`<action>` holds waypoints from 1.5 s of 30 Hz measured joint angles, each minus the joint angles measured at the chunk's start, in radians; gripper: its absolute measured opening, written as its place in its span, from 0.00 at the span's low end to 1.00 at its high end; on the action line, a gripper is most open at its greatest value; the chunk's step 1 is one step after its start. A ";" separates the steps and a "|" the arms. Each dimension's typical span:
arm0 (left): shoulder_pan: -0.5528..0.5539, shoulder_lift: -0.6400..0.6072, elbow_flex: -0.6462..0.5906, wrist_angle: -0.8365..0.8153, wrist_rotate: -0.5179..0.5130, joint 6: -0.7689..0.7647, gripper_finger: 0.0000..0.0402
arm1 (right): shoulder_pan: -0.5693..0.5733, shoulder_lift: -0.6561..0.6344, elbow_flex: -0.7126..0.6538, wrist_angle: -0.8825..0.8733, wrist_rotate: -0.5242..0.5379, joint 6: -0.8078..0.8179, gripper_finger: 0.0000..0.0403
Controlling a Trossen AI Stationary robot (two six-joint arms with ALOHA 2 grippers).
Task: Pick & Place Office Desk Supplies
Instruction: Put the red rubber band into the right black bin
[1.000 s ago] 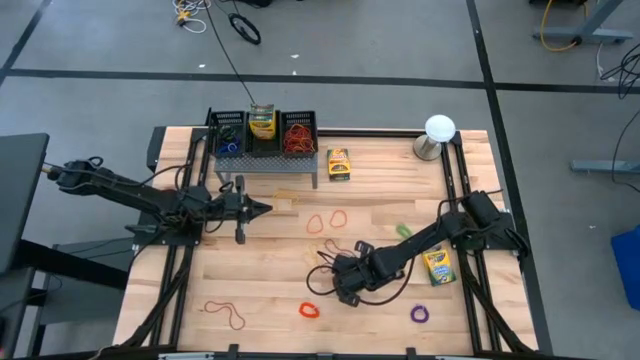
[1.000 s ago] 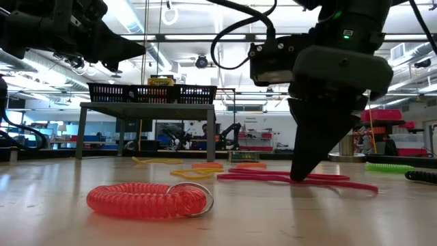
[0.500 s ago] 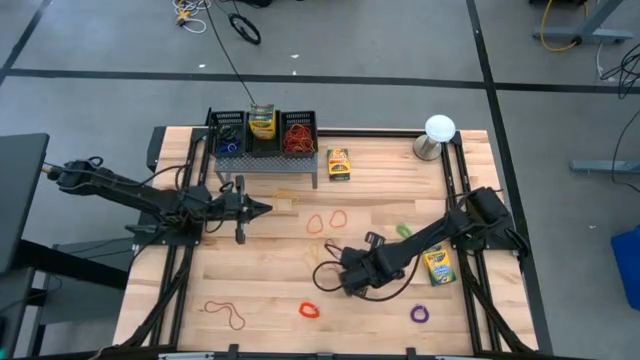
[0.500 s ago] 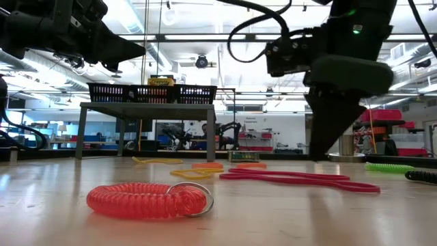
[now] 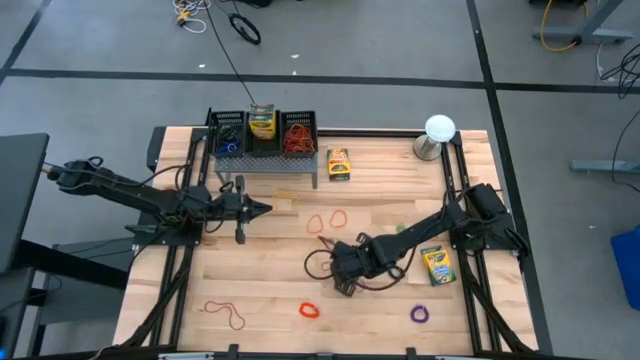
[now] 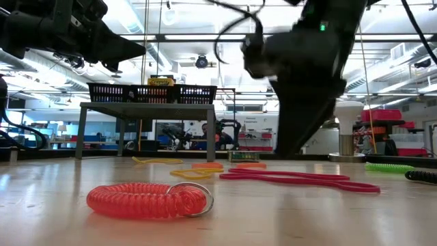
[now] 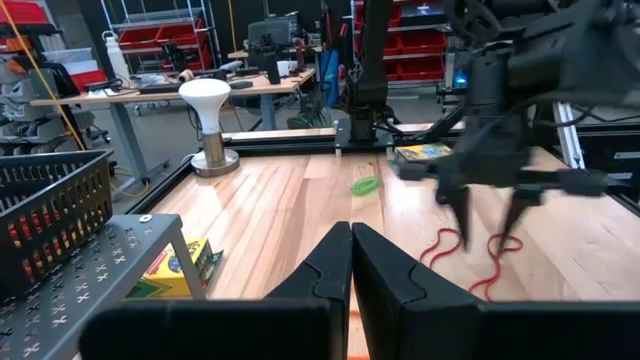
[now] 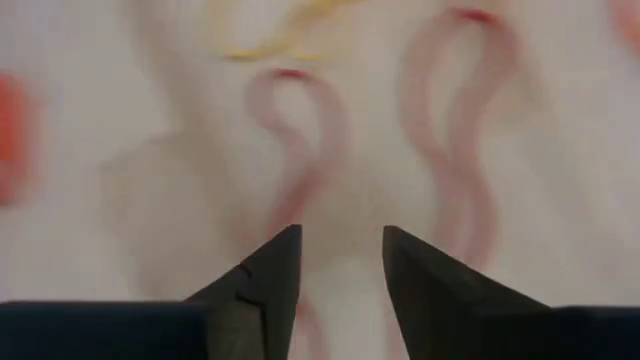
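Note:
A long red rubber band (image 6: 300,178) lies flat on the wood near the table's middle, also seen as the red rubber band (image 7: 470,262). My right gripper (image 8: 340,250) hangs open just above it, fingers pointing steeply down, touching nothing; it shows as my right gripper (image 5: 341,272) in the high view. My left gripper (image 7: 351,262) is shut, level and empty, in front of the basket stand (image 5: 268,170). Crayon boxes lie at the far middle (image 5: 339,163) and at the right (image 5: 437,265). A red coil loop (image 6: 147,200) rests near the front edge.
Black baskets (image 5: 262,135) holding bands and a crayon box sit on the stand at the far left. A white ball on a metal base (image 5: 438,130) stands at the far right. Small loops are scattered about: red (image 5: 337,217), green (image 5: 403,230), purple (image 5: 420,314), brown (image 5: 228,315).
My right gripper has risen from the red rubber band, where its tips stood on the table, and has shifted a little toward the table's left edge. The band has stayed flat on the wood.

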State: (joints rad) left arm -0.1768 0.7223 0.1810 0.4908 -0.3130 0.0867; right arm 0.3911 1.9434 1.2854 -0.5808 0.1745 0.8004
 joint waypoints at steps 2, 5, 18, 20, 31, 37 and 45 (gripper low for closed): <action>0.000 0.000 0.000 0.000 0.000 0.000 0.05 | 0.014 0.000 0.000 0.046 -0.021 -0.024 0.39; 0.000 0.000 0.000 0.000 0.000 0.000 0.05 | 0.036 0.000 0.000 0.056 -0.018 -0.031 0.37; 0.000 0.000 0.000 0.000 0.000 0.000 0.05 | 0.052 0.071 0.002 0.051 0.012 -0.060 0.29; 0.000 0.000 0.000 0.000 0.000 0.000 0.05 | 0.050 0.071 0.002 0.045 0.020 -0.079 0.24; 0.000 0.000 0.000 0.000 0.000 0.000 0.05 | 0.049 0.062 0.000 -0.001 0.036 -0.136 0.05; 0.000 0.000 -0.001 0.002 0.000 0.000 0.05 | 0.049 0.042 -0.001 -0.047 0.085 -0.137 0.01; 0.000 0.000 -0.001 0.000 0.000 0.000 0.05 | 0.052 0.040 -0.001 -0.066 0.131 -0.109 0.01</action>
State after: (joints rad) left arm -0.1768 0.7223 0.1802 0.4908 -0.3130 0.0865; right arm 0.4427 1.9831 1.2846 -0.6472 0.3053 0.6914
